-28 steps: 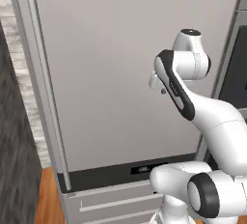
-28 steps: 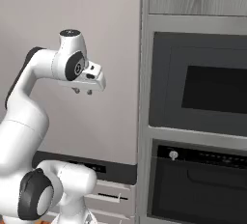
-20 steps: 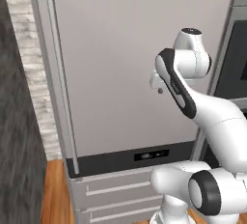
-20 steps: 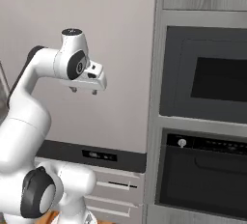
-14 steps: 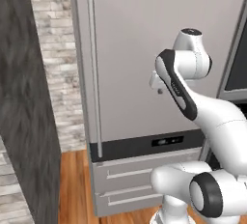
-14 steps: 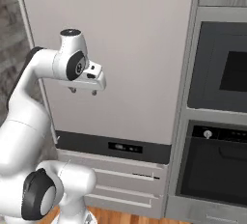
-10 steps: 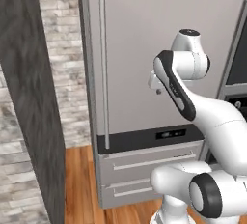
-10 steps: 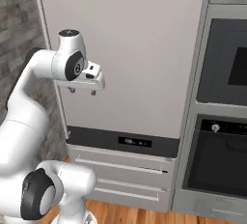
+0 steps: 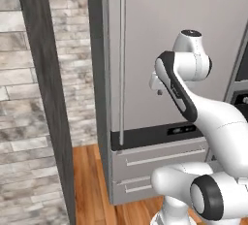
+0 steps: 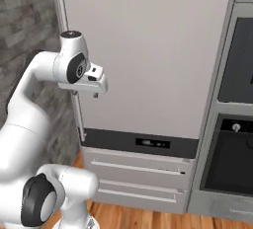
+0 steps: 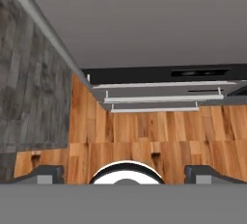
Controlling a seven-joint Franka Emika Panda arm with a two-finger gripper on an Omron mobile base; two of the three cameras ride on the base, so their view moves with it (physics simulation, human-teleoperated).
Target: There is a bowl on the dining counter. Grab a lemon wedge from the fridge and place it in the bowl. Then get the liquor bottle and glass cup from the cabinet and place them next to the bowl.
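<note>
fridge point(image 9: 169, 49) door closed | wood floor point(image 11: 144, 136) | brick wall point(image 9: 24, 98) left

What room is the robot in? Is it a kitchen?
Yes, it looks like a kitchen. A tall grey fridge with a long handle stands ahead, drawers sit under its door, and a built-in oven is on the right.

The arm point(image 9: 193, 103) rises from the base, elbow bent high, with the wrist folded forward. The end effector point(image 10: 95, 93) points down at chest height, its two fingers point(image 11: 46, 174) spread wide apart, holding nothing.
</note>
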